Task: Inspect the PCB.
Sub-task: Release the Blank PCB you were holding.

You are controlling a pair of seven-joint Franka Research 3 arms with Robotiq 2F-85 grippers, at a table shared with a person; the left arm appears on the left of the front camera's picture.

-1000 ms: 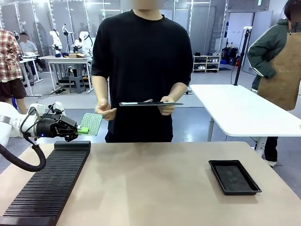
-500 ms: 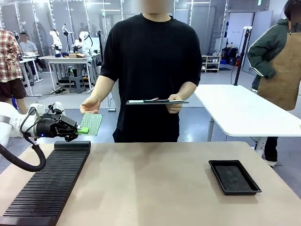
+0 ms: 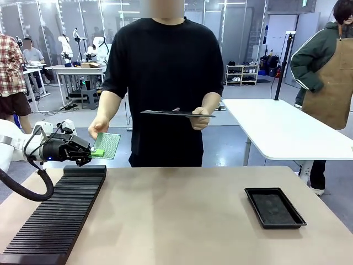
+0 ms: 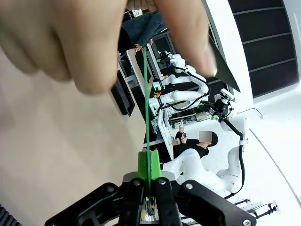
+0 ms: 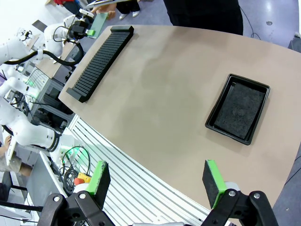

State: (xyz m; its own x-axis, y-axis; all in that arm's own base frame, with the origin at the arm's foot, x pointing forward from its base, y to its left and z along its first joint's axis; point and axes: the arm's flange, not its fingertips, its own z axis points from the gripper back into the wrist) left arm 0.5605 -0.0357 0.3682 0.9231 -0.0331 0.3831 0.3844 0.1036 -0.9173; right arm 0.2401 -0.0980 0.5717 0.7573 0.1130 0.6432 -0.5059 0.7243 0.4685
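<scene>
PCB (image 3: 106,145) is up in the air past the table's far left edge, its lower left corner hidden between the pads of the left gripper (image 3: 98,152), which is clamped on it. In the left wrist view the board shows edge-on as a thin green line, and its far end shows in the gap between the fingers and thumb of the person's blurred hand (image 4: 94,37). From the front, that hand (image 3: 98,127) is at the board's top corner; whether it grips the board is hard to make out. The left arm reaches in level, above the far end of the black rack (image 3: 60,210). The right gripper (image 5: 157,176) hangs high over the table, jaws spread wide, holding nothing.
</scene>
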